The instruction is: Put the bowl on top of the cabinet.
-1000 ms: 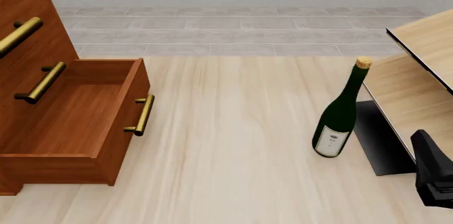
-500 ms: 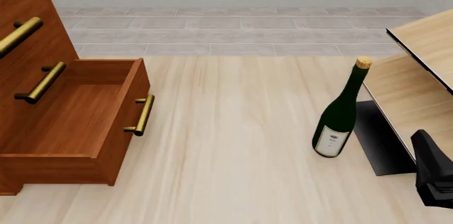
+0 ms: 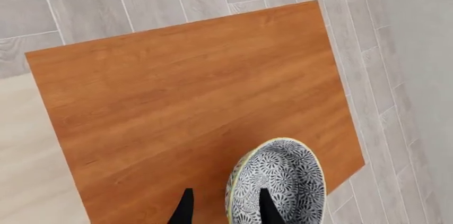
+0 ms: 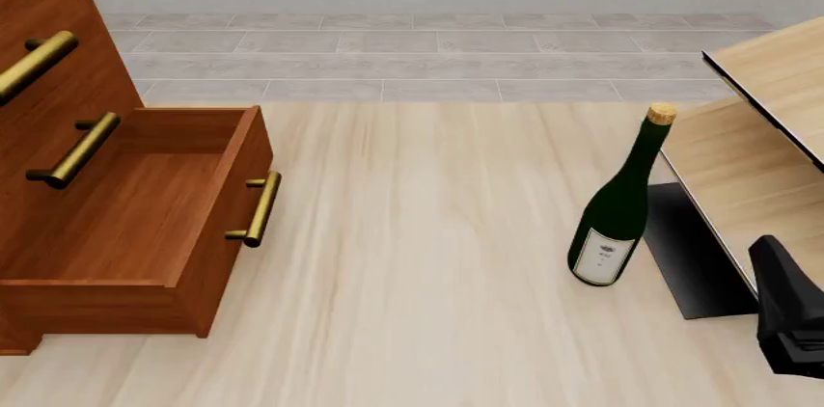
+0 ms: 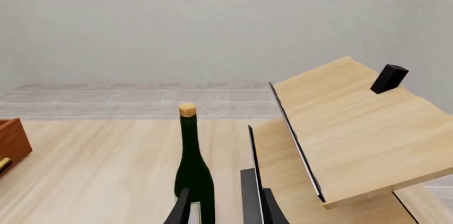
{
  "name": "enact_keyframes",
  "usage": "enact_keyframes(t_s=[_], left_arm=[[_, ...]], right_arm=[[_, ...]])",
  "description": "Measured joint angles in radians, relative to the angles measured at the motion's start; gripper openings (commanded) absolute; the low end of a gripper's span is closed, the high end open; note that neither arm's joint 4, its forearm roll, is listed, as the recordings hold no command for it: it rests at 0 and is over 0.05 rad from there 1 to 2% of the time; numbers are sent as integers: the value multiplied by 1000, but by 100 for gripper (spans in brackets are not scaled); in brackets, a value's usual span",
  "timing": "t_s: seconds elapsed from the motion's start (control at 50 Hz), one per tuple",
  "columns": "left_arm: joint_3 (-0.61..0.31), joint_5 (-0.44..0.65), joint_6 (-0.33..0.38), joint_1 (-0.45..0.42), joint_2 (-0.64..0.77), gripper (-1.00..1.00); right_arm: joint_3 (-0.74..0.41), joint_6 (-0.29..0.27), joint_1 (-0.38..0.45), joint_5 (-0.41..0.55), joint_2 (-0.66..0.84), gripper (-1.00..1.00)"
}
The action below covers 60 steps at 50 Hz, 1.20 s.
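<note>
Bowl (image 3: 277, 186), round and deep with a grey-white speckled pattern, shows only in the left wrist view: the left gripper (image 3: 223, 210) has one dark finger inside the rim and one outside, open astride the wall above the cabinet (image 3: 191, 107)'s smooth reddish-brown top; contact with the top is unclear. The front view shows the cabinet's lowest visible drawer (image 4: 154, 219) pulled open, brass bar handles, and a green wine bottle (image 4: 618, 204) upright beside pale shelving (image 4: 759, 127). In the right wrist view the right gripper (image 5: 225, 208) holds nothing, its jaws open.
</note>
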Motion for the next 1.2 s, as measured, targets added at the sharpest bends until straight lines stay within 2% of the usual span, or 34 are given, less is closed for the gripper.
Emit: enact_keyframes(t_s=[0.42,0.9,1.2], left_arm=[[-5,-14,-35,-24,-33,100],[36,-36,-71,-83,-227,100],[88,-67,-55,-102,-307,100]], right_arm=[[0,0,0,3,-4,100],[-1,0,1,4,-7,100],[0,-1,3,3,-5,100]])
